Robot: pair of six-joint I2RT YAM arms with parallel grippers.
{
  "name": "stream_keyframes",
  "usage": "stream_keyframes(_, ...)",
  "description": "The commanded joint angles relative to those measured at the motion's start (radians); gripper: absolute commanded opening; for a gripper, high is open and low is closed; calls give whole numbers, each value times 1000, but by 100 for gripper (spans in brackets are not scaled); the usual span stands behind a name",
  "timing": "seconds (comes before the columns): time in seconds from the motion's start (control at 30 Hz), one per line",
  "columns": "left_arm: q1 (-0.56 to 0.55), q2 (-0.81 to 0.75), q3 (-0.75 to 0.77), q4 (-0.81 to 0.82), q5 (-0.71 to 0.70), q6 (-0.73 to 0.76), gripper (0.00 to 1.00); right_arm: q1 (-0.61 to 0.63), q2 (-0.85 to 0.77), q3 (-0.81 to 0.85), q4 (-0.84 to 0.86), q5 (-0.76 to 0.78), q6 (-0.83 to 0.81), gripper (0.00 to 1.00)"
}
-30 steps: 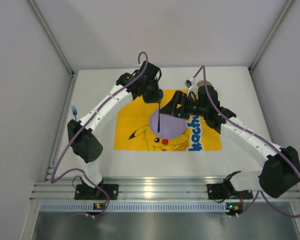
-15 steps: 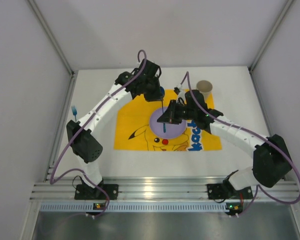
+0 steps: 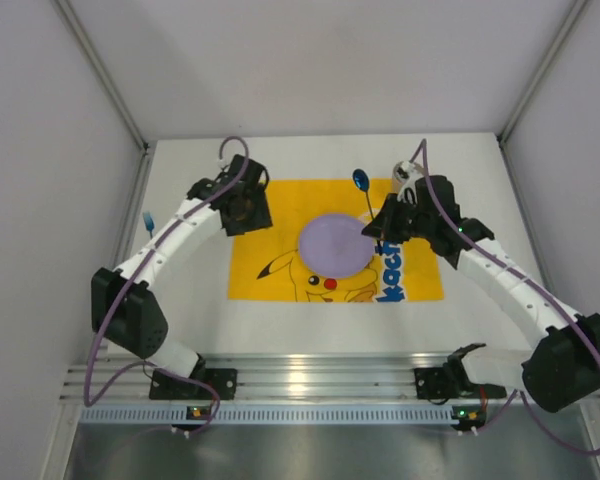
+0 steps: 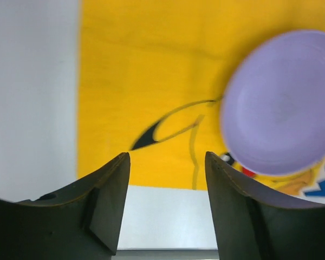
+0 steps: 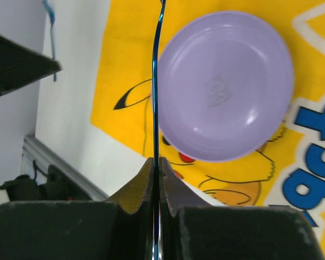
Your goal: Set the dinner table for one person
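Note:
On the white dinner table (image 3: 280, 325) lies a yellow Pikachu cloth (image 3: 255, 245) with a purple plate (image 3: 335, 245) at its centre. My right gripper (image 3: 380, 232) hangs over the plate's right rim, shut on the thin handle of a blue spoon (image 3: 361, 180) whose bowl points toward the far edge. In the right wrist view the gripper (image 5: 156, 160) pinches the spoon handle (image 5: 155, 81) just left of the plate (image 5: 225, 86). My left gripper (image 3: 248, 210) hangs over the cloth's left edge; its wrist view shows the gripper (image 4: 165, 157) open and empty, with the plate (image 4: 284, 103) at the right.
A blue fork (image 3: 148, 220) lies on the table near the left wall, also seen as the fork (image 5: 51, 16) in the right wrist view. An aluminium rail (image 3: 310, 380) runs along the near edge. White walls enclose the table on three sides.
My right gripper shut on the spoon that the left gripper held over the plate. The left gripper then opened and drew back to the left, while the right carried the spoon rightward.

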Motion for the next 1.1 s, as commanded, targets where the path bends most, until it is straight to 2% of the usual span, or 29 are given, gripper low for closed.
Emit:
stream_keyframes(0.0,168,-156,-186,70,-70,67,64,-84,-45,-69,-95,50,-101,0)
stream_keyframes(0.17,378,-236,-344,89,-98,148,66,-124,50,-100,-84,53,-147,0)
stream_keyframes(0.23,423,-236,-370,105,-99,188,66,-127,75,-111,-80,89,-142,0)
stream_keyframes(0.4,594,-227,-435,162,-31,245,66,-158,133,-159,-32,136,-79,0)
stream_keyframes(0.5,632,-212,-433,176,-6,266,65,-167,167,-166,-14,171,-43,0)
stream_keyframes(0.73,644,-158,-415,190,8,280,64,-196,223,-188,20,260,23,0)
stream_keyframes(0.9,655,-120,-395,188,-23,296,64,-204,260,-208,67,269,50,0)
stream_keyframes(1.0,670,-94,-390,191,-53,296,63,-204,291,-197,63,268,47,29)
stream_keyframes(1.03,673,-88,-390,193,-67,293,63,-204,294,-194,57,271,44,42)
stream_keyframes(1.07,686,-82,-390,196,-84,289,63,-203,291,-189,37,274,43,50)
